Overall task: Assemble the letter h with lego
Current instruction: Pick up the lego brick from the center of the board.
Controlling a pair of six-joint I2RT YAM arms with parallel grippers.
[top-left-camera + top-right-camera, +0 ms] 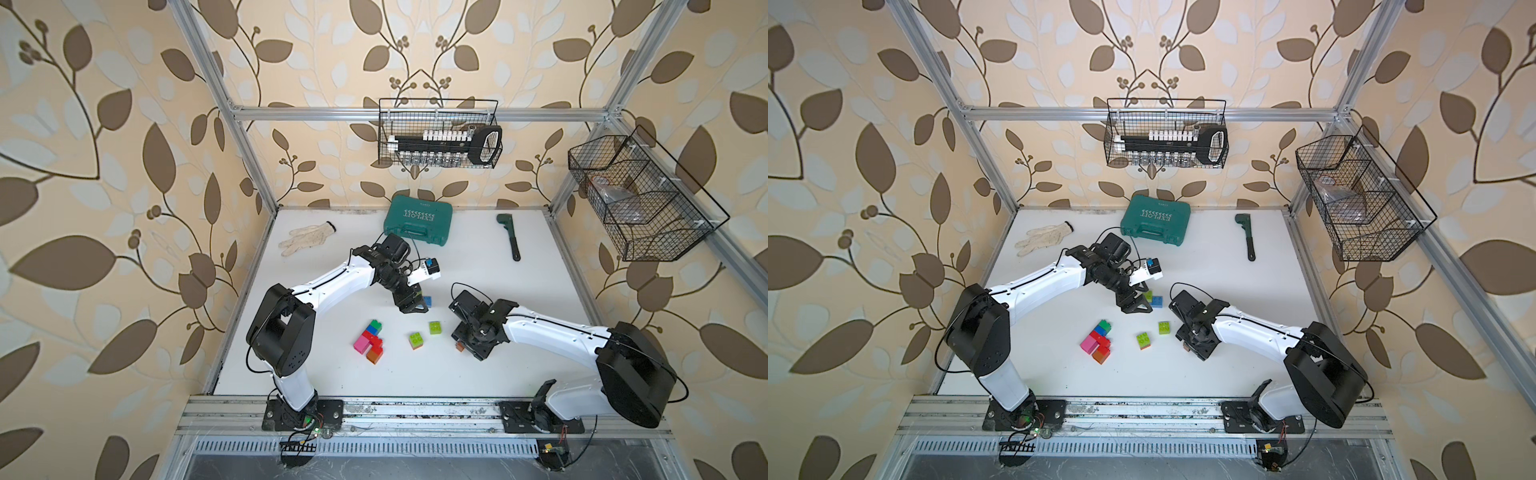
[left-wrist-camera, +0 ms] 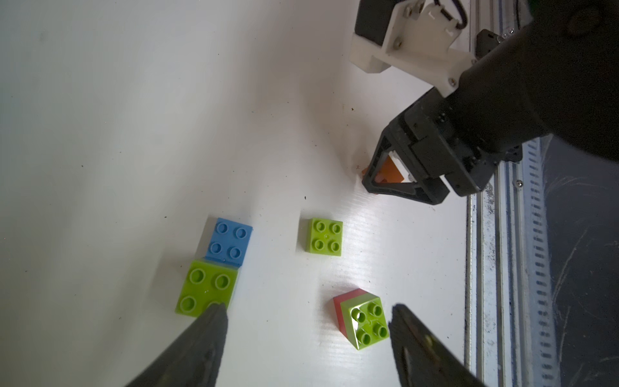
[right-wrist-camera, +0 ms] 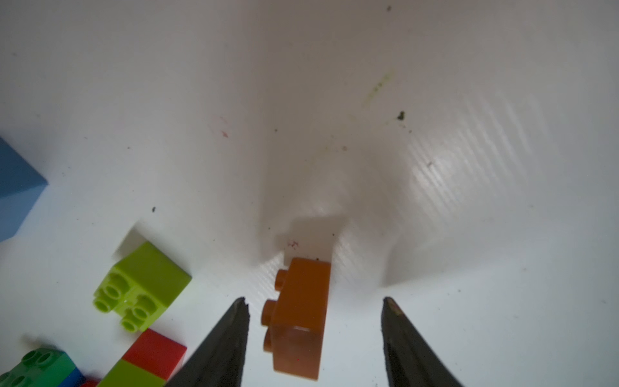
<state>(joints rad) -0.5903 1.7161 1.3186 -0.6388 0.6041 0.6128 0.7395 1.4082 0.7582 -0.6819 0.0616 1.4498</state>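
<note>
The lego is spread over the white table. A joined cluster of green, blue, red, pink and orange bricks lies left of centre. Near it are a lime brick, a lime-on-red stack and a blue brick. My left gripper hangs open above the table. The lime-on-red stack lies tilted between its fingers, untouched. A lime brick joined to the blue one sits beside one finger. My right gripper is open around an orange brick lying on its side, apart from both fingers.
A teal case, a white glove and a green wrench lie along the back of the table. Wire baskets hang on the back and right walls. A metal rail runs along the front edge.
</note>
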